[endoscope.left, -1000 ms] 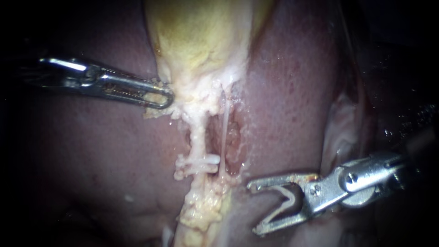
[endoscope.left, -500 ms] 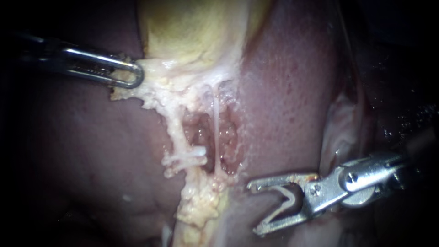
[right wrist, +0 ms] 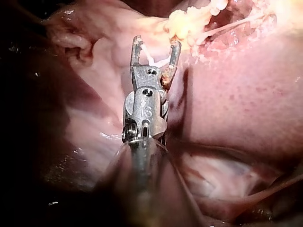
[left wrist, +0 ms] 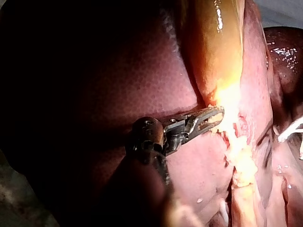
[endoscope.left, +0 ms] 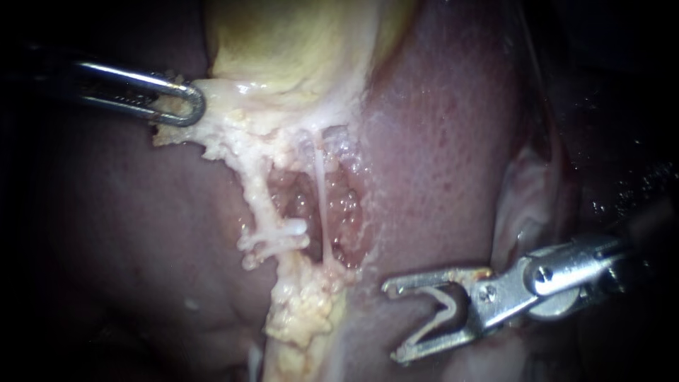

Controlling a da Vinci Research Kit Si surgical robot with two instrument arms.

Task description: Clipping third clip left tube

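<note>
My left instrument (endoscope.left: 185, 106) comes in from the left, its jaws shut on the pale fatty edge below the yellow gallbladder (endoscope.left: 297, 49), holding it up and to the left. The left tube (endoscope.left: 260, 201) runs down from there, crossed by two white clips (endoscope.left: 277, 239). Beside it the thin right tube (endoscope.left: 320, 205) is stretched taut. My right instrument (endoscope.left: 409, 320) rests low at the right, well off both tubes, with a white V-shaped clip (endoscope.left: 444, 311) seated between its spread jaws. The wrist views show the same left grip (left wrist: 212, 117) and the loaded right instrument (right wrist: 155, 49).
Dark red liver (endoscope.left: 438, 141) surrounds the raw hollow (endoscope.left: 339, 212) between the tubes. Lumpy yellow fat (endoscope.left: 300, 304) lies below the clips. A pale fold of tissue (endoscope.left: 523, 191) stands just above my right instrument.
My left instrument has pulled the gallbladder's edge up and to the left, stretching both tubes and widening the hollow between them. My right instrument has stayed where it was.
</note>
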